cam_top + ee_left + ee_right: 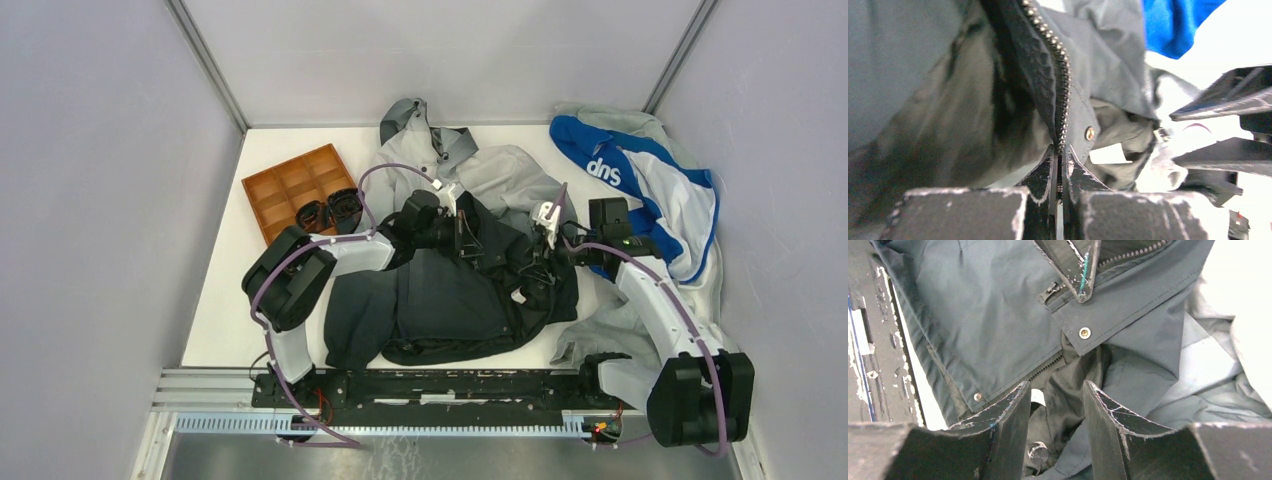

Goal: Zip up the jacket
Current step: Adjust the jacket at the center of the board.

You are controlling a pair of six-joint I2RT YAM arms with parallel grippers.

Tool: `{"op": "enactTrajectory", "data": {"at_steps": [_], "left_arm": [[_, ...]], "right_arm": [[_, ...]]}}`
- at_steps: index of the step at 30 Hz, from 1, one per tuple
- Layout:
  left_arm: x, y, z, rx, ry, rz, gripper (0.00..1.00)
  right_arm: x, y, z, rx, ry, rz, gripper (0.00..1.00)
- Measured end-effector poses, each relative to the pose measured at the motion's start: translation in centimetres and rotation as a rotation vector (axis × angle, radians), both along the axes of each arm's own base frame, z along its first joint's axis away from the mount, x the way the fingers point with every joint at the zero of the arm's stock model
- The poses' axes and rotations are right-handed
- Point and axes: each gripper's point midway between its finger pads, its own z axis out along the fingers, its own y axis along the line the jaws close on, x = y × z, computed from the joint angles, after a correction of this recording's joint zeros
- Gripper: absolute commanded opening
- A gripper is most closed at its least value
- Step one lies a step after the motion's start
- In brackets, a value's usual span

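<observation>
The jacket [450, 290] lies spread in the middle of the table, with its light grey hood at the back and its dark hem toward me. My left gripper [468, 234] is shut on the jacket's front edge. In the left wrist view its tips [1060, 152] pinch the zipper teeth [1063, 95] just below a brass snap [1089, 133]. My right gripper [541, 256] stands open close to the right of it. The right fingers [1010, 407] straddle crumpled dark lining and a round metal snap [1038, 452] without pinching them. The right wrist view also shows the left fingertips [1079, 270] clamped on the zipper edge.
An orange compartment tray [290, 182] with black objects [330, 210] at its near corner sits at the back left. A blue-and-white garment [650, 175] lies at the back right. A light grey sweatshirt [600, 335] lies under the right arm. Grey walls close in on three sides.
</observation>
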Motion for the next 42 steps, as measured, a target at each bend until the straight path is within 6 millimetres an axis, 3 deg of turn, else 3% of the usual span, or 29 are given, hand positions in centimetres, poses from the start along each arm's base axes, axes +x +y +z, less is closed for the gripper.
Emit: {"op": "enactTrajectory", "data": {"at_steps": [5, 12, 15, 18, 20, 26, 34, 42], "left_arm": [[-0.2, -1.9, 3.6, -0.170, 0.038, -0.013, 0.02], [0.3, -3.9, 10.1, -0.417, 0.070, -0.014, 0.02], [0.6, -4.3, 12.3, -0.493, 0.083, -0.008, 0.02], [0.7, -4.4, 13.8, -0.543, 0.111, 0.001, 0.02], [0.7, -4.5, 14.4, -0.566, 0.130, 0.008, 0.02], [1.2, -4.6, 15.2, -0.597, 0.173, 0.042, 0.02], [1.3, -4.7, 15.3, -0.607, 0.192, 0.059, 0.02], [1.1, -5.0, 15.6, -0.620, 0.203, 0.066, 0.02]], "right_arm": [[0.7, -0.9, 1.2, 0.044, -0.008, -0.067, 0.50], [1.2, -1.9, 4.2, 0.196, -0.050, -0.200, 0.54], [0.4, -1.8, 4.2, 0.243, -0.076, -0.241, 0.64], [-0.1, -1.9, 3.2, 0.260, -0.094, -0.270, 0.84], [0.1, -2.0, 2.4, 0.267, -0.097, -0.297, 0.98], [1.7, -2.3, 1.7, 0.283, -0.233, -0.388, 0.98], [3.2, 0.9, 3.5, 0.323, -0.358, -0.451, 0.98], [6.0, -0.4, 1.8, 0.300, -0.308, -0.733, 0.98]]}}
